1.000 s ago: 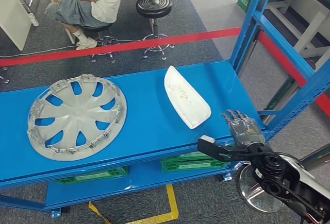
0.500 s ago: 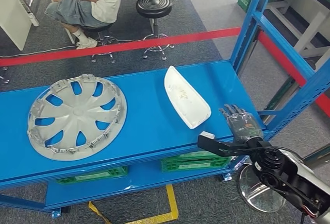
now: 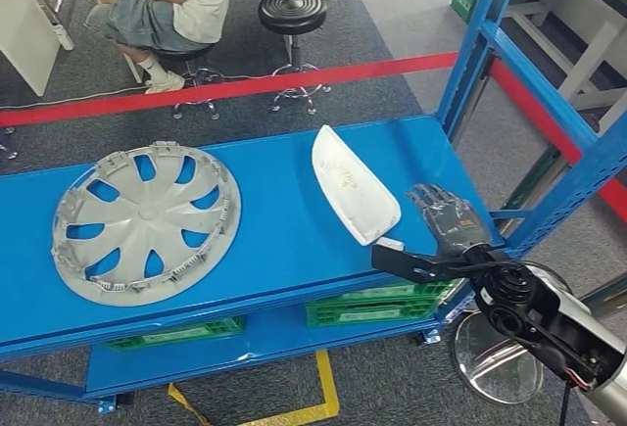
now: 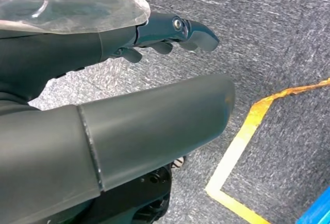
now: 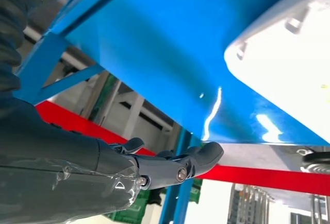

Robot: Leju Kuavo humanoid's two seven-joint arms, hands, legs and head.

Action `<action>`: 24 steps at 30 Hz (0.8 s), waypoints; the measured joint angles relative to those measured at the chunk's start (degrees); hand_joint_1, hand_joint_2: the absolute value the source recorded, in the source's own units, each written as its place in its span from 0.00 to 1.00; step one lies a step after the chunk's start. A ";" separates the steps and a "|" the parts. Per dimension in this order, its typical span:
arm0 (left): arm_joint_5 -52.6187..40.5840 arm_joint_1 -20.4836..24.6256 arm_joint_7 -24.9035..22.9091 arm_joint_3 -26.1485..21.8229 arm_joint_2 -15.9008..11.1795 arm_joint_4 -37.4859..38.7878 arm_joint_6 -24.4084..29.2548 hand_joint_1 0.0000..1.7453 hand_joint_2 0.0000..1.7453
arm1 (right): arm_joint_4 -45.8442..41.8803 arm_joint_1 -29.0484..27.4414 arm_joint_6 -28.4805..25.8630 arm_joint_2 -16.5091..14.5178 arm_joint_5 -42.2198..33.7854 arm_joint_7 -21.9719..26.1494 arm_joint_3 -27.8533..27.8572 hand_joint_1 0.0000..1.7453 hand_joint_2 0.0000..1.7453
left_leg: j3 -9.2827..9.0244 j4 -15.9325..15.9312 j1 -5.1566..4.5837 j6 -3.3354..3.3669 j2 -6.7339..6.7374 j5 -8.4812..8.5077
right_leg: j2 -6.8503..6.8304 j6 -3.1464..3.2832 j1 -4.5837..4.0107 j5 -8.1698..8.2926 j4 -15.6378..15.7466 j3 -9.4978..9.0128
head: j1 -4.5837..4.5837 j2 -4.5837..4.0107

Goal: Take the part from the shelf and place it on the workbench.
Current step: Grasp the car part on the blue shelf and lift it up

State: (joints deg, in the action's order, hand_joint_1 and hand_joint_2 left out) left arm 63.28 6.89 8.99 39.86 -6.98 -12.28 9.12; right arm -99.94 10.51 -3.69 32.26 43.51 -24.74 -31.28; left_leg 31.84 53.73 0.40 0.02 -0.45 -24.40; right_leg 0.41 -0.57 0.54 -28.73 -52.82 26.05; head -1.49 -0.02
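Your right hand (image 3: pixel 453 222) hovers with fingers spread, holding nothing, just beside the white part (image 3: pixel 354 194) on the blue shelf (image 3: pixel 281 220).

Blue shelf (image 3: pixel 288 240), grey hubcap (image 3: pixel 146 220) flat on its left half, white part (image 3: pixel 354 196) lying toward the right end

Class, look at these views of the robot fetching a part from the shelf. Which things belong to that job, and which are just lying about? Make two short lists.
Belongs to the job:
- white curved plastic part, lying on the shelf
- blue metal shelf
- right hand, open beside the part, not touching it

Just lying about:
- silver plastic wheel cover
- green plastic crates on the lower shelf
- black round stool
- seated person
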 joint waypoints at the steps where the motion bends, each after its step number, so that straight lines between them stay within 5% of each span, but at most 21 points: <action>1: -0.06 0.10 -0.05 0.17 -0.04 0.00 -0.01 0.00 0.00 | 0.44 0.43 -0.22 -0.16 -0.61 0.49 -0.16 0.00 1.00 | 0.00 0.00 0.00 0.00 0.00 0.00 | 0.00 0.00 0.00 0.00 0.00 0.00 | 0.00 0.00; 16: 0.08 1.73 -0.92 1.03 -0.23 0.00 -0.01 0.00 0.00 | 10.82 9.60 -1.60 -5.14 -19.06 10.59 -5.02 0.00 1.00 | 0.00 0.00 0.00 -0.01 -0.02 0.01 | 0.00 0.00 -0.01 0.00 -0.02 -0.03 | 0.00 0.00; 24: 0.60 1.96 -0.92 1.03 -0.25 0.00 0.08 0.00 0.00 | 16.42 14.44 -0.89 -8.18 -22.45 12.72 -8.25 0.00 1.00 | 0.01 0.00 0.00 -0.02 -0.05 0.02 | -0.02 0.00 -0.01 0.00 -0.02 -0.04 | 0.03 0.00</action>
State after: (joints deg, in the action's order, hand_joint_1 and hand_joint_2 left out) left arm 63.87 8.85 8.07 40.89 -7.23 -12.28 9.20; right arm -83.52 24.95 -4.57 24.08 21.06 -12.02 -39.53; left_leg 31.85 53.72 0.40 0.01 -0.51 -24.38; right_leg 0.38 -0.57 0.53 -28.73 -52.84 26.01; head -1.46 -0.02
